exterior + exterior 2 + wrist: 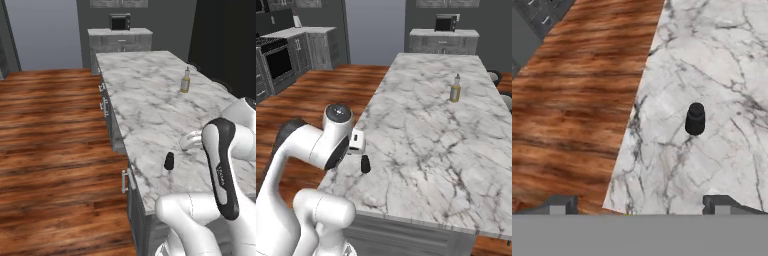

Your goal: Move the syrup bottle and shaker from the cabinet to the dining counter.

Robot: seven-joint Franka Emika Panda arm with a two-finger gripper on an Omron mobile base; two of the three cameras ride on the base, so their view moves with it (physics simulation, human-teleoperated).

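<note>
White marble with grey veins forms the long dining counter [150, 105], which is carried on grey drawers with silver handles above a reddish wood floor [50, 140]. The shaker [169, 161], small and nearly black with a rounded top, is set upright on the marble near the counter's near left edge, by the corner. It is seen from above in the hand view [695, 119], standing free on the stone with nothing touching it. The end effector [642, 205] is held above and apart from the shaker, its two dark fingertips [559, 205] spread wide with nothing between them. In the right base view the shaker [365, 164] is seen just beside the white hand of the arm, close below it. Farther along the counter, toward its right side, a slim yellowish-green bottle [185, 81] is stood upright, well apart from the shaker. At the far end of the room a dark microwave [120, 22] is placed on a shorter grey unit with a marble top.
</note>
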